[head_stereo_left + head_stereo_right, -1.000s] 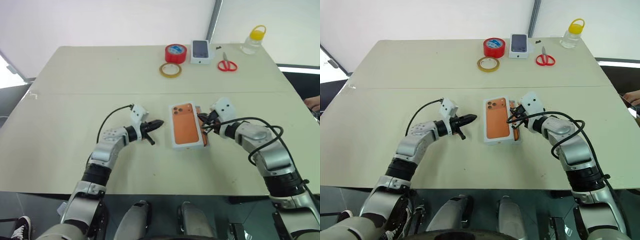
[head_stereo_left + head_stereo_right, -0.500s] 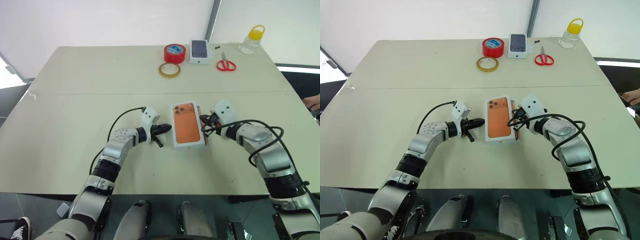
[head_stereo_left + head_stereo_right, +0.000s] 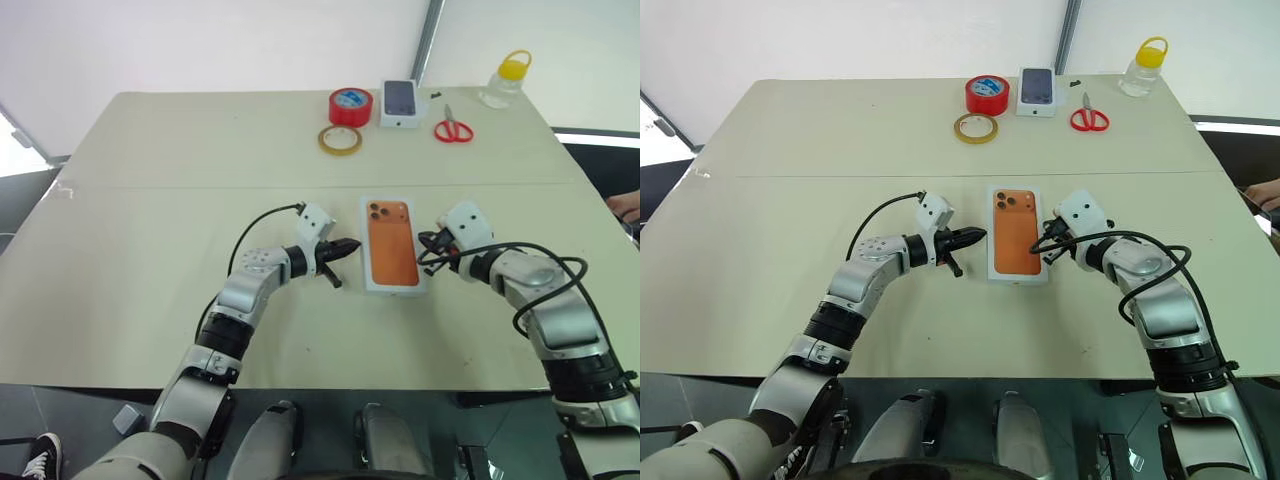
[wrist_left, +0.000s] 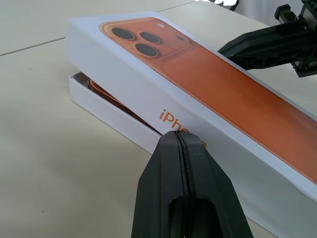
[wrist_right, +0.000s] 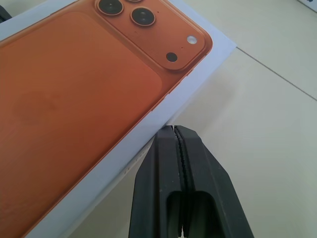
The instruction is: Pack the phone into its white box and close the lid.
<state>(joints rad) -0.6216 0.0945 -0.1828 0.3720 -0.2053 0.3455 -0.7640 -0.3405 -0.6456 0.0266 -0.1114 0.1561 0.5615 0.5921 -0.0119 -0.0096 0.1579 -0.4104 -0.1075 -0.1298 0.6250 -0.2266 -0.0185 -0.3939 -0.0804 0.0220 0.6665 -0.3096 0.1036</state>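
My left pincer (image 3: 350, 246) is pressed fully shut with nothing in it, its tip just beside the long left side of the lid (image 3: 392, 246). My right pincer (image 3: 430, 243) is likewise shut and empty, at the lid's opposite side. The lid (its top printed with an orange phone picture) sits askew on the white box (image 4: 106, 111), one side raised, leaving a gap where the orange phone (image 4: 101, 92) shows inside. All this lies near the middle of the table (image 3: 150, 200), toward its near edge.
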